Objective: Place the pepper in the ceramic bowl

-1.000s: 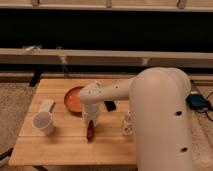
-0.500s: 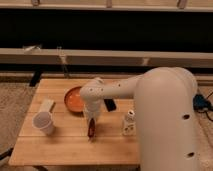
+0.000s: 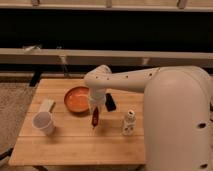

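Carpet (image 3: 12, 107) covers the floor at the far left, next to the light wooden worktop (image 3: 75, 145) that carries everything else. Near the worktop's left edge lies a small pale block (image 3: 46, 105), and just in front of it stands a white cup (image 3: 43, 122), upright with its mouth open to the top. Further right, toward the back of the worktop, sits the ceramic bowl (image 3: 77, 99), round and shallow, orange inside with a darker rim; nothing can be seen lying in it. Just beside the bowl's right rim the end effector (image 3: 95, 111) points straight down, its fingers pressed together and pinching the pepper (image 3: 95, 119) by its upper end. The pepper hangs nearly upright, dark red and slender, its lower tip lifted well clear of the wood in front of the bowl, outside the rim. Right of the end effector a flat black slab (image 3: 110, 102) lies on the worktop, and in front of that stands a small white bottle (image 3: 128, 123). The white arm (image 3: 130, 79) reaches in from the right, running back to the robot's large rounded body (image 3: 177, 120), which fills the right side and hides that end of the worktop.
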